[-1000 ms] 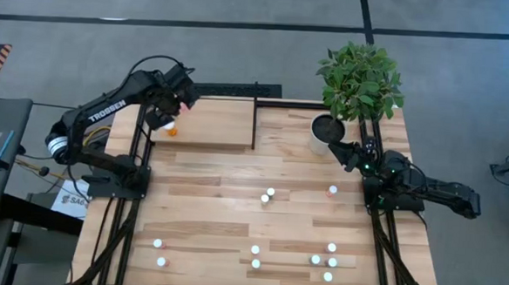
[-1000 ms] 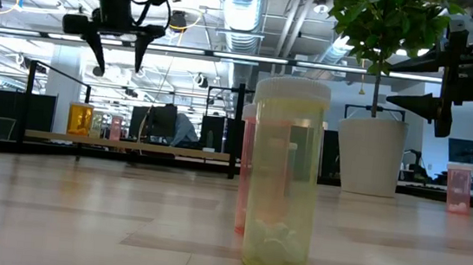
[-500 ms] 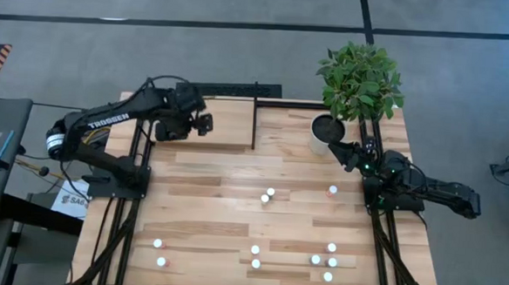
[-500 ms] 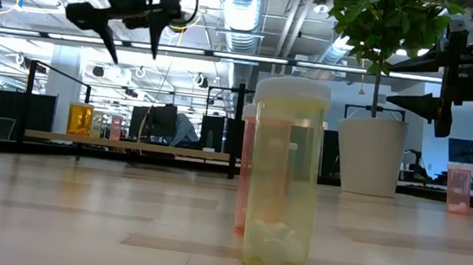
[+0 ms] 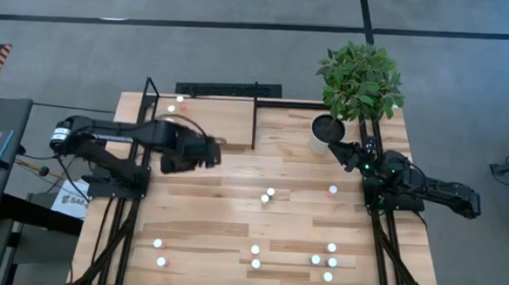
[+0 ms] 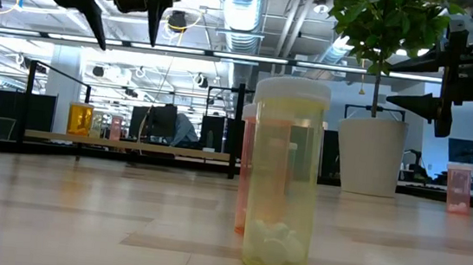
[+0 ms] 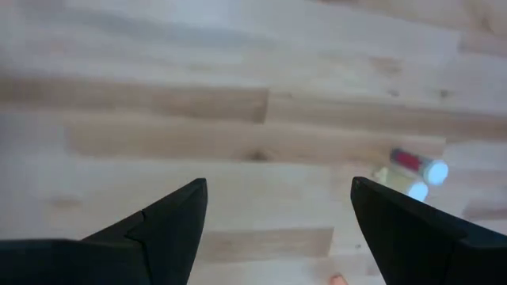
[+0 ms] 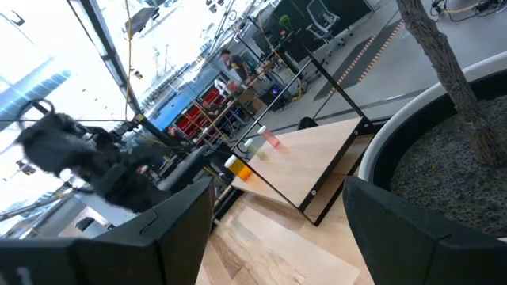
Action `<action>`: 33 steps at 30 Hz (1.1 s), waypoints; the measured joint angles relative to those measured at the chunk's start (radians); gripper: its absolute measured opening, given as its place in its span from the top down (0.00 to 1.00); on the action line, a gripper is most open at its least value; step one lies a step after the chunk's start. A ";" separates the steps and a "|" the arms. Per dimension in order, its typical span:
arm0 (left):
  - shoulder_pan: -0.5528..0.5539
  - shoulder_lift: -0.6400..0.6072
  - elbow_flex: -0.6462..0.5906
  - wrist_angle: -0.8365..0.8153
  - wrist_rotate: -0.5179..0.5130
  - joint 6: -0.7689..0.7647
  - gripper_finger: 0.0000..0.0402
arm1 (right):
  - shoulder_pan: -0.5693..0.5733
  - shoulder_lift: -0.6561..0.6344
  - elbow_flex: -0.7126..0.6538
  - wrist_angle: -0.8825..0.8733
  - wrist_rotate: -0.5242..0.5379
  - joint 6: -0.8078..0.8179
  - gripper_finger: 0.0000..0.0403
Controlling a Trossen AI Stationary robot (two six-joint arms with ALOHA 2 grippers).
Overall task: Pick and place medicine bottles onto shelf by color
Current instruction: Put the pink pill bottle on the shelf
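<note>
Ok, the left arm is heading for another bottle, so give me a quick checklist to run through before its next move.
1. Left tool empty, fingers apart: ok.
2. Left tool clear of the shelf, now over the bare table: ok.
3. Bottles already on the shelf standing near its far left corner: ok.
4. Next target in sight: the pair of bottles at mid table shows in the left wrist view: ok.
5. Right tool parked by the plant pot, out of the path: ok.
6. Colour of the pair's nearer bottle: yellow.

bottles on table (image 5: pixel 270 193): 11 | on shelf (image 5: pixel 229 124): 3 | plant (image 5: pixel 359 78): 1
</note>
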 joint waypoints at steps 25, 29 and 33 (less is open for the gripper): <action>-0.701 0.065 0.000 -0.057 0.062 -1.268 0.26 | 0.000 0.000 0.000 0.000 0.000 0.000 0.25; -0.794 0.065 0.000 -0.107 0.097 -1.400 0.26 | 0.000 0.000 0.000 0.000 0.000 0.000 0.25; -0.846 0.065 -0.001 -0.161 0.115 -1.404 0.26 | 0.000 0.000 0.000 0.000 0.000 0.000 0.25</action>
